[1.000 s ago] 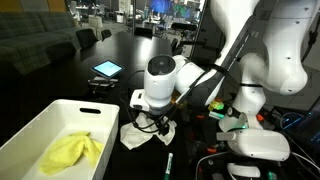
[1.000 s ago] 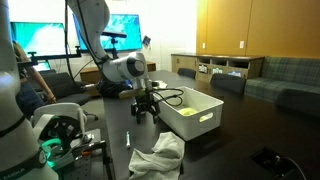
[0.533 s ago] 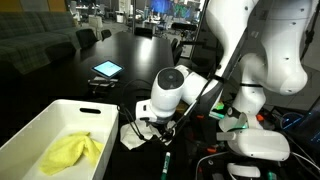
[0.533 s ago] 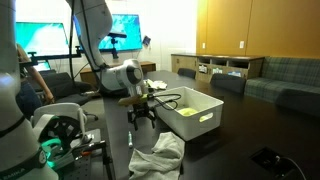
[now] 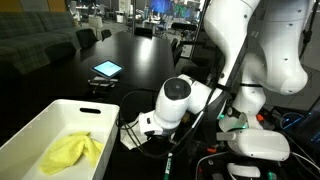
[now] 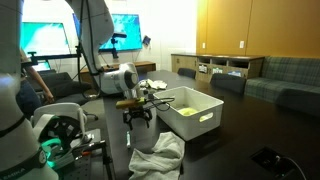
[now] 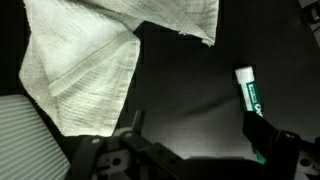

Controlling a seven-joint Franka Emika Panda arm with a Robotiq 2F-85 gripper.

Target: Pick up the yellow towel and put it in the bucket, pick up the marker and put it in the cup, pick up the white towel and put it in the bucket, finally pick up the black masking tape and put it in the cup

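Where the wrist view looks down on the dark table [image 7: 190,95], the marker [image 7: 248,92] lies flat on it, a green-and-white barrel running from the upper right toward the lower edge. The gripper [image 7: 200,150] hangs directly above this area with its jaws spread wide and nothing between them. The lower end of the marker lies close to one finger [image 7: 272,148]; contact cannot be confirmed. The white towel [image 7: 90,60] lies rumpled on the table near the marker, apart from it, and fills the upper left of the wrist view.

In an exterior view the gripper [image 5: 148,128] points downward, low over the table, with the white towel [image 5: 128,137] just beside it. The bucket [image 5: 60,105], a white rectangular bin, stands next to the white towel. The yellow towel [image 5: 72,152] lies bunched inside it on the floor of the bin. A tablet [image 5: 106,69] with a lit screen lies flat on the table, well apart from the bucket.

In an exterior view from the opposite direction, the gripper [image 6: 137,116] hangs to the left of the bucket [image 6: 190,122].
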